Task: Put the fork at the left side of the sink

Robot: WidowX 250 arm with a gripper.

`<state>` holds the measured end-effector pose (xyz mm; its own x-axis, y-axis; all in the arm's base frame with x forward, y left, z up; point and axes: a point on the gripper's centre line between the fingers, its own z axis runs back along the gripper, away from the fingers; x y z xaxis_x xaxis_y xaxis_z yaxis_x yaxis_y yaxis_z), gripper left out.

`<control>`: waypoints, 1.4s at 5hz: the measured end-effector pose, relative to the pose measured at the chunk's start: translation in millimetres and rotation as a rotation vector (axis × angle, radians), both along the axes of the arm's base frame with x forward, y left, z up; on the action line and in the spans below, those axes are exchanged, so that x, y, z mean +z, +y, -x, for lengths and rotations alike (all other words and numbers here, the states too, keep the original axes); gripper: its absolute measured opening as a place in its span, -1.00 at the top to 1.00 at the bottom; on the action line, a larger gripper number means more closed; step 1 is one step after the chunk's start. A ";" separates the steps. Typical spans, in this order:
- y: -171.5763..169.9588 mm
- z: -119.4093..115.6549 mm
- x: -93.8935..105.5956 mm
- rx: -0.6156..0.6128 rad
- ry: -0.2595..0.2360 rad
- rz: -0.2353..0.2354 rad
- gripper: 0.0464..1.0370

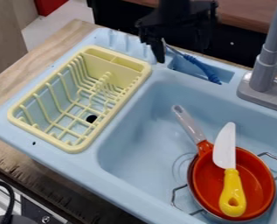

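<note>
Item: pan (260, 179), orange-red inside, in the near right of the basin; its handle, grey toward the tip, points far and left. Wire handles (176, 194) stand out at either side of it.

Item: toy knife (225, 148), laid over the pan; yellow handle near (pierced with a hole at its butt), white blade pointing away.

Item: sink (137, 153), light blue, one piece with its drainboard, set on a wooden worktop (9, 70).

Item: dish rack (82, 146), pale yellow, on the drainboard left of the basin; its long axis runs from near left to far right.

Item: faucet (263, 72), grey, upright at the right, behind the basin.

Item: fork (203, 69), blue-handled with a thin metal shank, at the shallow recess (226, 75) behind the basin, between rack and faucet. Its long axis slants; the handle's butt points near and right, the metal end far and left, close beside the hand (the tines are too small to make out).

Item: hand (155, 50), black, hanging over the sink's far rim. Whether it is spread, pressed together or pinching the fork cannot be told.
</note>
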<state>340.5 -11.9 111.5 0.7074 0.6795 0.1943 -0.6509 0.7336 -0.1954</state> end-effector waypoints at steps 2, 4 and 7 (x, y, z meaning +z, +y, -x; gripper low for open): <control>-3.9 -17.0 -12.7 0.113 -0.032 0.004 -0.92; -5.9 -24.2 -17.8 0.171 -0.106 0.037 -0.92; -6.1 -30.0 -39.1 0.287 -0.137 -0.025 -0.81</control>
<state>370.4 -17.9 72.4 0.4533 0.8416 0.2937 -0.8013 0.5291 -0.2793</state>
